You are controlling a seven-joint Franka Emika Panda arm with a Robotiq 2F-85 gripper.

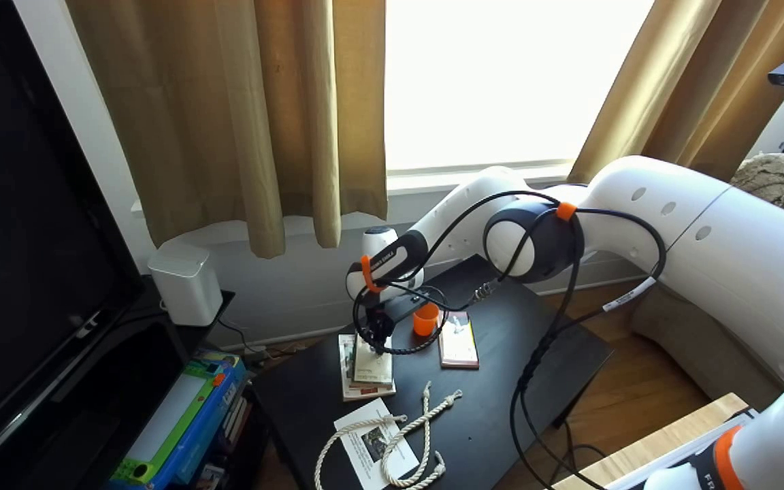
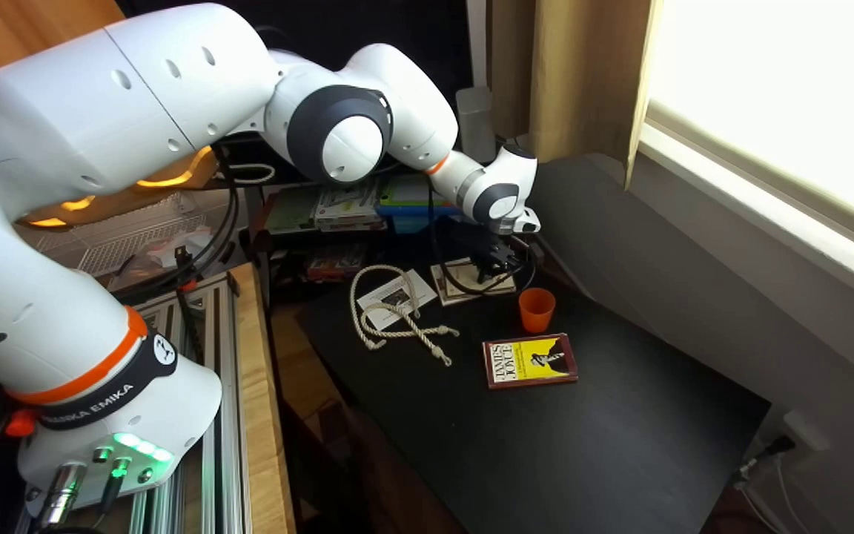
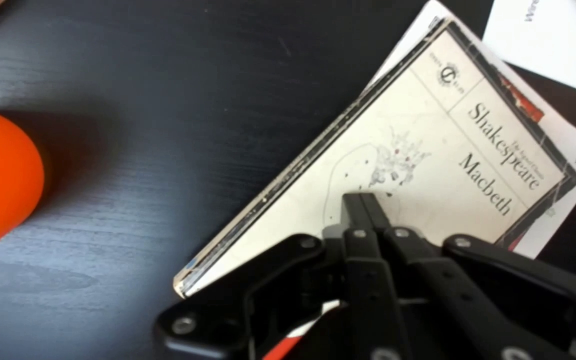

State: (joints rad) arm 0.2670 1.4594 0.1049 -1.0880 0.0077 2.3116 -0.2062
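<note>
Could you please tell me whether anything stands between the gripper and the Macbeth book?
Nothing visible does. In the wrist view the shut gripper is right over the book, with no object showing between them; whether they touch, I cannot tell. The cup stands off to one side.

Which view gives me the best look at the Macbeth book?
The wrist view: there the Macbeth book is large and its title readable, though the shut pincer hides part of the cover. Both exterior views show the book small, title unreadable, partly hidden behind the pincer.
</note>
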